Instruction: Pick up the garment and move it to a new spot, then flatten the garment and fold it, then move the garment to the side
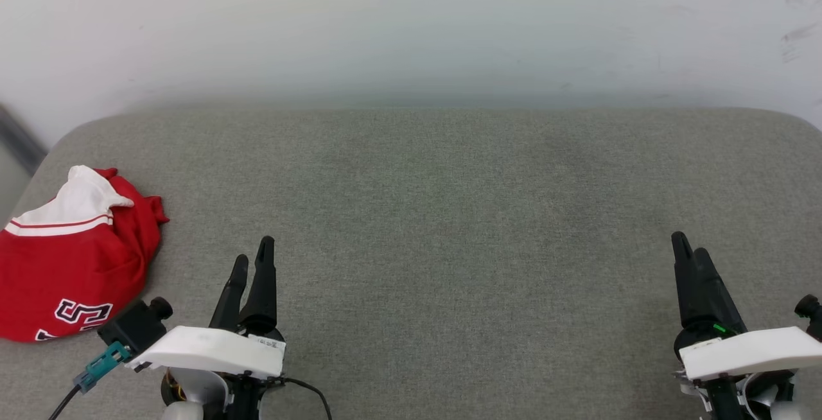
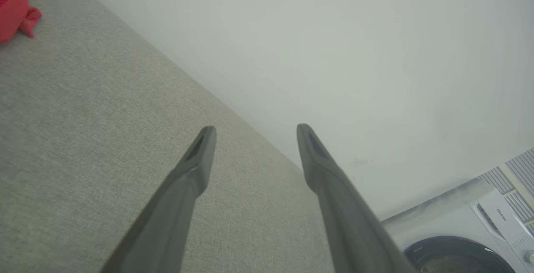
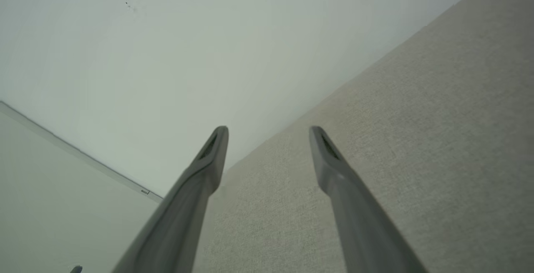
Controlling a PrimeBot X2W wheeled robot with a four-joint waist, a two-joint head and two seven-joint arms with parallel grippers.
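A grey, fabric-covered pad (image 1: 449,214) with rounded far corners filled the lower two thirds of the head view. A crumpled red shirt (image 1: 70,259) with a white, red-striped sleeve lay on it at the left edge of the frame, middle to lower left, black-and-white lettering showing at its lower part.

Light: bright, even, diffuse; no glare.
Shadows: faint, soft-edged on the grey cushion (image 1: 449,214).
Head view: wall (image 1: 411,22) at 12 o'clock pale, hazy where it meets the cushion.
Wrist views: fingers (image 2: 179,206) sharp at tips, blurred toward 6 o'clock.
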